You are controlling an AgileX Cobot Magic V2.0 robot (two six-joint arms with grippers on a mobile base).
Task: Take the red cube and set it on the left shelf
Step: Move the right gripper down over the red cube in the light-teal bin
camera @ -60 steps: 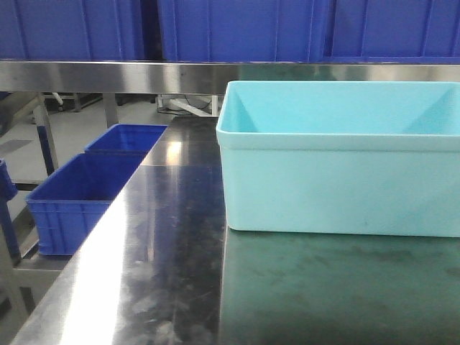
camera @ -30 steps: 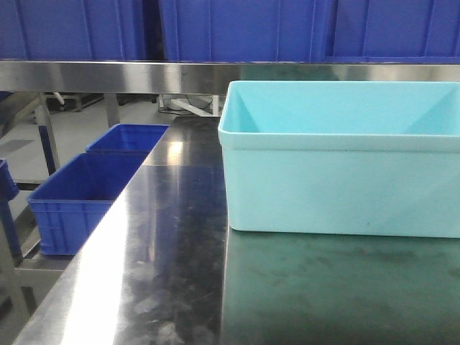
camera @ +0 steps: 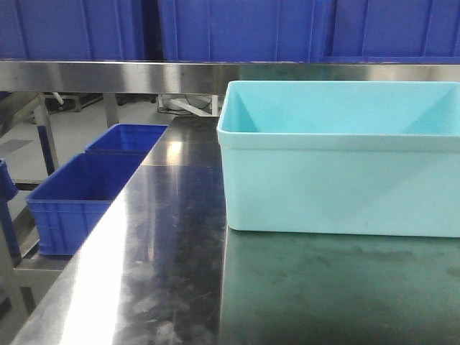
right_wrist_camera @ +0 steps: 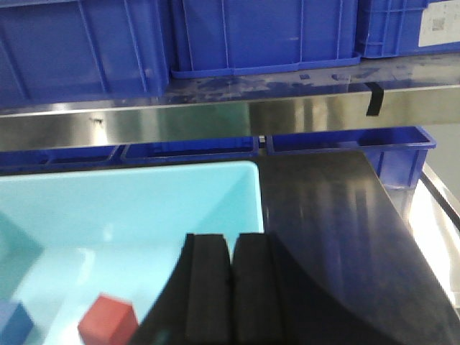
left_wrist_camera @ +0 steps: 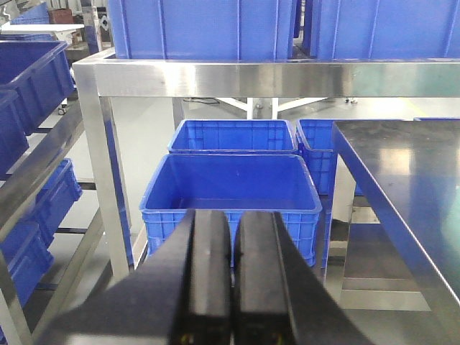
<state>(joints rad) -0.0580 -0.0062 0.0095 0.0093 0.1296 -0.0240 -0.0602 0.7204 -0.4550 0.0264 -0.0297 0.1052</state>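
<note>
Cube: small red cube (right_wrist_camera: pixel 108 320) in pale turquoise plastic bin (right_wrist_camera: pixel 144 205), lwr-left of right pincer (right_wrist_camera: pixel 231 248).
Pincers: right & left pincer (left_wrist_camera: pixel 234 219) clenched, empty.
Nearer: right arm, we reckon.

I see warehouse or factory storage area: steel shelf (camera: pixel 108 75) loaded with blue crates (camera: pixel 237 29), more stacked on racks (left_wrist_camera: pixel 43 154) alongside, steel worktable (camera: pixel 165 244), cyan bin (camera: pixel 338 180) on top.
</note>
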